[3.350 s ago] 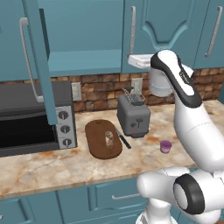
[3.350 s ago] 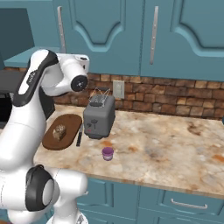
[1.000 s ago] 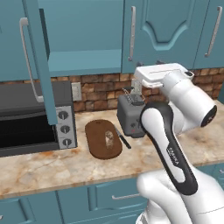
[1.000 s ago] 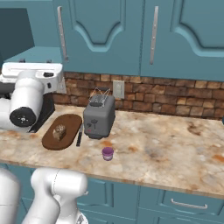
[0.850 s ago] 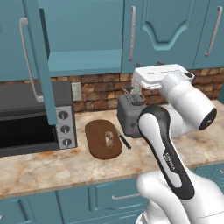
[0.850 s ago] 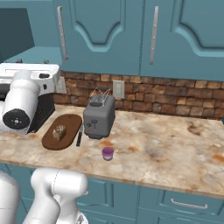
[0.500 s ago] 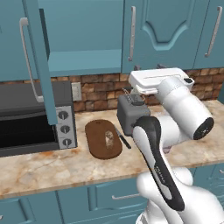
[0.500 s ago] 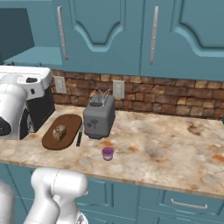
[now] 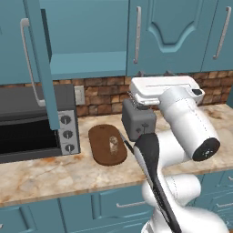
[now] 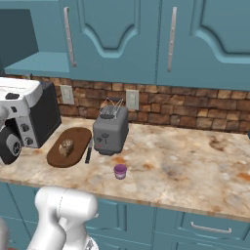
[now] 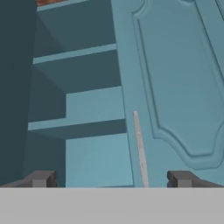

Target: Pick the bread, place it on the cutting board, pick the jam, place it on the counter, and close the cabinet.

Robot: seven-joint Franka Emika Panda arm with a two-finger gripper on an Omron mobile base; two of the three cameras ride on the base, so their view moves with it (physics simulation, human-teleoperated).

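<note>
The bread [image 10: 66, 147] lies on the dark oval cutting board [image 10: 73, 139], left of the toaster. On the marbled counter [image 10: 195, 161] in front of the toaster stands the small pink-purple jam [image 10: 120, 171]. The teal cabinet [image 9: 86, 41] is open, its door [image 9: 43, 59] swung out toward me. My gripper [image 11: 111, 179] is open and holds nothing. It faces the cabinet's inner shelf [image 11: 78, 74] and the silver handle [image 11: 140, 148] of the closed door beside it. In the left base view the bread [image 9: 113, 143] and board [image 9: 102, 152] show, while my arm hides the jam.
A grey toaster [image 10: 111, 131] stands at the brick back wall, with a black-handled knife [image 10: 89, 151] between it and the board. A black toaster oven [image 9: 32, 123] fills the counter's left end under the open door. My white arm [image 9: 182, 123] rises over the toaster.
The arm has drawn its hand back and down, away from the cabinets. The gripper has stayed open, and the bread, jam and door have not moved.
</note>
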